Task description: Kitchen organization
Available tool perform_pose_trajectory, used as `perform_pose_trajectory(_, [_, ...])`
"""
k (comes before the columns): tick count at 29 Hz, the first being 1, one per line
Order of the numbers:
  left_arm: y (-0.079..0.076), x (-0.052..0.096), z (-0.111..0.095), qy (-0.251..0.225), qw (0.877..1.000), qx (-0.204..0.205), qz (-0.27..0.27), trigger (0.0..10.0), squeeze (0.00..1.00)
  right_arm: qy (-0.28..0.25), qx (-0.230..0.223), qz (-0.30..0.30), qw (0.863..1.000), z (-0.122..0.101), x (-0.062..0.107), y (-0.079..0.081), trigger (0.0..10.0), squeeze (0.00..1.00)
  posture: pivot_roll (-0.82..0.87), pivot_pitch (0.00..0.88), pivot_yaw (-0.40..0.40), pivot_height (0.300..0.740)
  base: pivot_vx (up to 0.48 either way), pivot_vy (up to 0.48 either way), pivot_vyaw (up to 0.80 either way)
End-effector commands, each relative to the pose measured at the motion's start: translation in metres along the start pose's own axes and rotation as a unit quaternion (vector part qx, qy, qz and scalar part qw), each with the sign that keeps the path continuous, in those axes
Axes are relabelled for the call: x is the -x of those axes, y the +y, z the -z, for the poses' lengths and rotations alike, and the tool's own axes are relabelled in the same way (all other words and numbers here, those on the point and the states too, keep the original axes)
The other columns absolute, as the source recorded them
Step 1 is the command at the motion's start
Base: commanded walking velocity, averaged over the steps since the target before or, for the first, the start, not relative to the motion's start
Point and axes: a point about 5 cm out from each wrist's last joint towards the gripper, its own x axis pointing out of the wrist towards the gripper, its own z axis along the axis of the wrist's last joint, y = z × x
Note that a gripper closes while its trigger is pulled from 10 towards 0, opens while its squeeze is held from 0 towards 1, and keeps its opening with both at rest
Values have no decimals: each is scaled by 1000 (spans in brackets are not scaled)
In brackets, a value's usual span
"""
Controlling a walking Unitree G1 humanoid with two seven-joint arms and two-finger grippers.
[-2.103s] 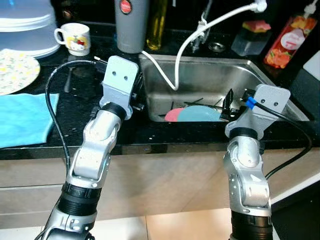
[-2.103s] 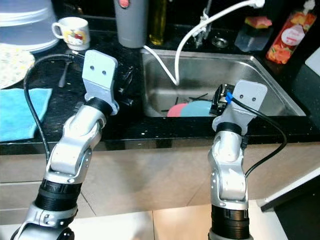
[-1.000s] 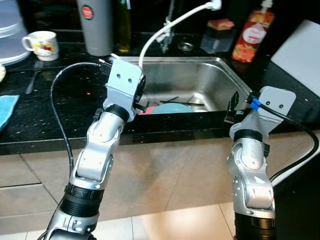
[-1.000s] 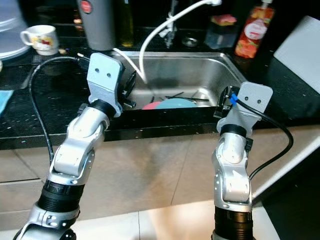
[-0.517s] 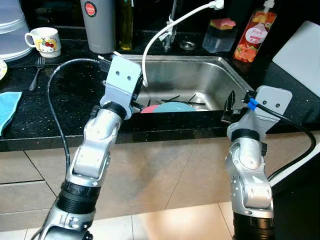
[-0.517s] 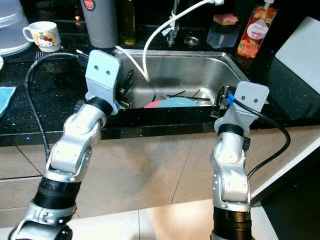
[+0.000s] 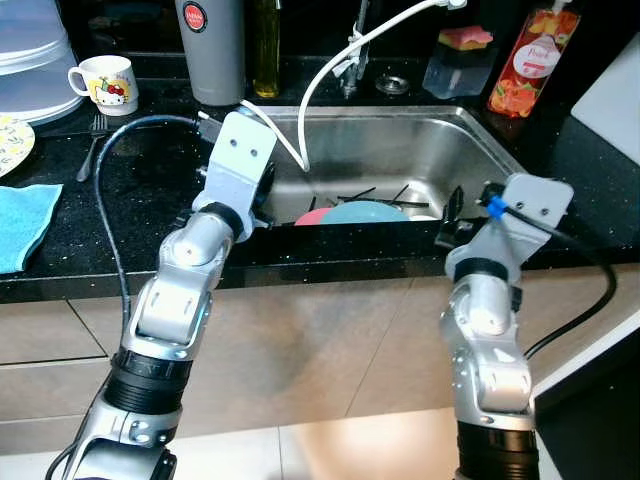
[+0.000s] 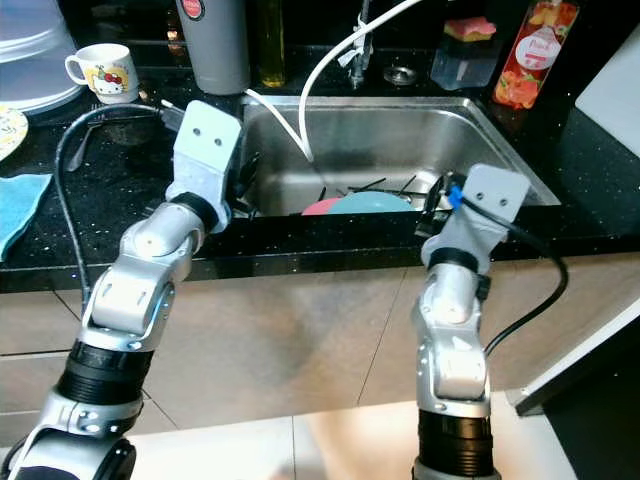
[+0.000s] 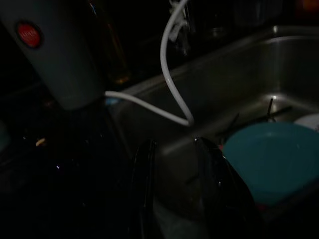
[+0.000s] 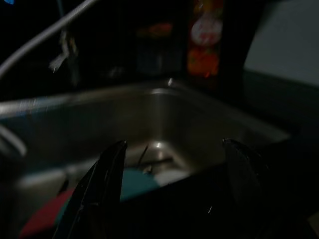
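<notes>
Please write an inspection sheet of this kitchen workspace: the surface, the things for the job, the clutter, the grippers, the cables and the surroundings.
Surface: black speckled counter around a steel sink.
Job's things: teal plate and pink plate lie in the sink with dark utensils.
Clutter: mug, fork, blue cloth, grey flask, oil bottle, red bottle, sponge holder.
Grippers: left gripper open, at the sink's left edge, holding nothing; right gripper open, at the sink's front right edge, holding nothing.
Cables: white hose hangs into the sink; black cable loops over the counter.
Surroundings: beige cabinet fronts, tiled floor.
</notes>
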Motion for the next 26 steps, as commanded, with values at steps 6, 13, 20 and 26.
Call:
perform_pose_trajectory(6, [-7,-5,0,-12,1000,-4,20,10000,0,32,21,-10,999,12,5,-1,10000,0,220,25,30,740,0,0,0])
perform_pose_trajectory(13, [-6,-10,-8,-20,999,-11,29,10000,0,20,25,4,999,9,1,-10,10000,0,213,0,41,740,0,0,0])
perform_pose_trajectory(20, [-14,-14,-6,-26,999,-3,22,10000,0,13,28,-7,999,5,-2,-8,10000,0,191,0,6,740,0,0,0])
perform_pose_trajectory(26, [-8,-14,-6,-25,1000,2,0,10000,0,8,25,-29,999,0,-6,3,10000,0,182,0,-29,740,0,0,0])
